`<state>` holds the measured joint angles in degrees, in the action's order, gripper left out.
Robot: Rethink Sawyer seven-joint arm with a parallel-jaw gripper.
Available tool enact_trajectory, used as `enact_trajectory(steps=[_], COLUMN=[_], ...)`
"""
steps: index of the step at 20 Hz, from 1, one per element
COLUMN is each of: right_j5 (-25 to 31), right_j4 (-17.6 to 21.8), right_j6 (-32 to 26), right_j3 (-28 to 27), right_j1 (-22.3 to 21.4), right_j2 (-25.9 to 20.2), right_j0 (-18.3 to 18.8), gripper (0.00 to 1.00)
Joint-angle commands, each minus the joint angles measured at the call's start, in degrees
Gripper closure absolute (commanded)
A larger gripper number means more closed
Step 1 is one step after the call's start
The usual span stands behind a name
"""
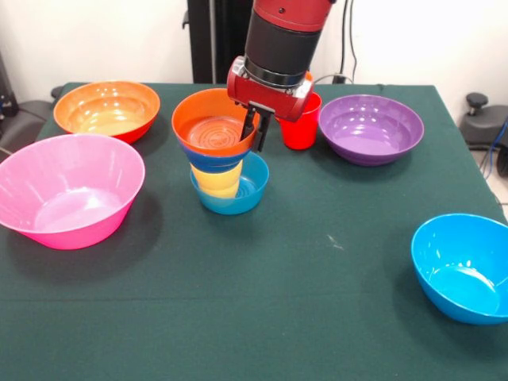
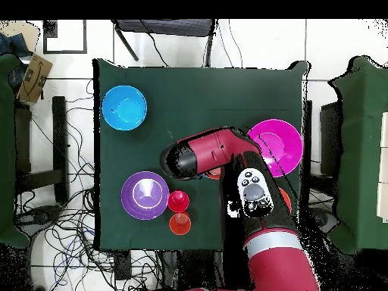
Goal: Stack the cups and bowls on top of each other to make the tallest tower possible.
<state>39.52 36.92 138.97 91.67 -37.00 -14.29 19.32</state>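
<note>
The tower (image 1: pixel 222 163) stands mid-table: a small blue bowl (image 1: pixel 238 197) at the bottom, a yellow cup (image 1: pixel 214 181) in it, another small blue bowl (image 1: pixel 213 159) on that, and a small orange bowl (image 1: pixel 210 127) on top, slightly tilted. My gripper (image 1: pixel 255 131) comes down from above, its fingers close together astride the orange bowl's right rim. A red cup (image 1: pixel 300 127) stands just behind it. The overhead view shows the red cup (image 2: pixel 178 201) and an orange cup (image 2: pixel 179 223) beside it; the arm hides the tower there.
A large pink bowl (image 1: pixel 70 189) sits front left and a large orange bowl (image 1: pixel 107 109) back left. A purple bowl (image 1: pixel 370 127) is back right and a bright blue bowl (image 1: pixel 464 266) near the front right edge.
</note>
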Motion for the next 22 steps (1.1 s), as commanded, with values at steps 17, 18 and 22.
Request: enact_trajectory(steps=[17, 18, 22], right_j5=[-1.0, -0.9, -1.6], right_j4=[3.7, 3.7, 3.7], right_j6=[-9.8, -9.8, -9.6], right_j3=[-2.2, -2.3, -1.9], right_j1=[1.7, 1.6, 1.5], right_j2=[-3.3, -3.3, -3.3], right_j0=[-0.8, -0.8, -0.7], gripper=[1.0, 1.0, 1.0])
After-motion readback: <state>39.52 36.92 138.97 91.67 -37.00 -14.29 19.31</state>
